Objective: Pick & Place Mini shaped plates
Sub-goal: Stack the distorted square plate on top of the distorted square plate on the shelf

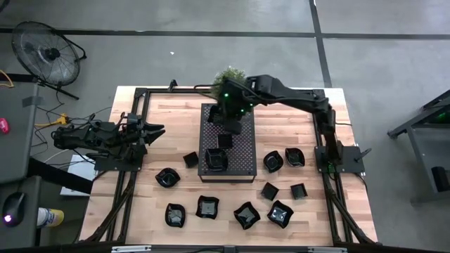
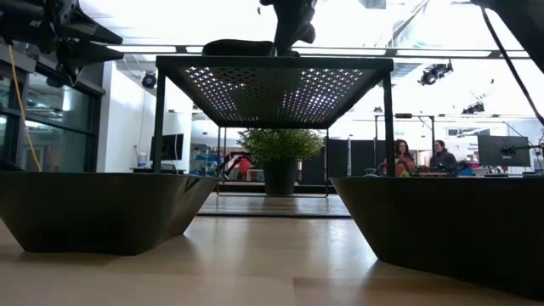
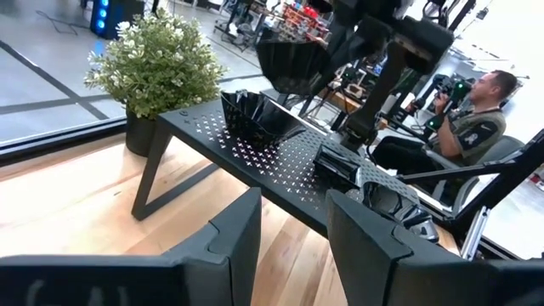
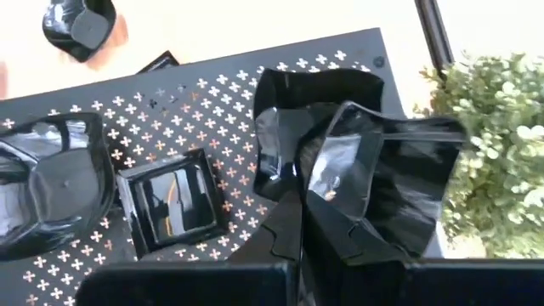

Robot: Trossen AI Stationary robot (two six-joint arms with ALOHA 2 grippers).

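along the near edge of the wooden counter [image 1: 179,112] lay four mini shaped plates in a row: one wavy-rimmed [image 1: 174,215], one square [image 1: 207,207], two more [image 1: 247,215] and [image 1: 280,214] to the right. a little farther in sat two small square ones [image 1: 270,190] and [image 1: 299,190] on the right, a rounder dish [image 1: 167,177] and a small tilted one [image 1: 190,159] on the left, then two more [image 1: 273,161] and [image 1: 294,157] right of the tray. stood mid-counter, raised on legs, the black perforated tray [image 1: 242,151], carrying a large dish [image 1: 215,160] at its near end, a small square plate [image 1: 224,140] [image 4: 172,200] in the middle and another dish [image 4: 293,115] toward the far end. hung over the tray's far end the right gripper [image 4: 299,223], fingers pressed fully together on the rim of a plate [image 4: 344,161], held tilted just above the dish lying there. waited at the counter's left edge the left gripper [image 3: 293,238], fingers partway apart with nothing between them. beyond the tray's far end stood a small potted plant [image 1: 229,76]. farther still, in the room behind, sat people at desks [image 2: 421,161].
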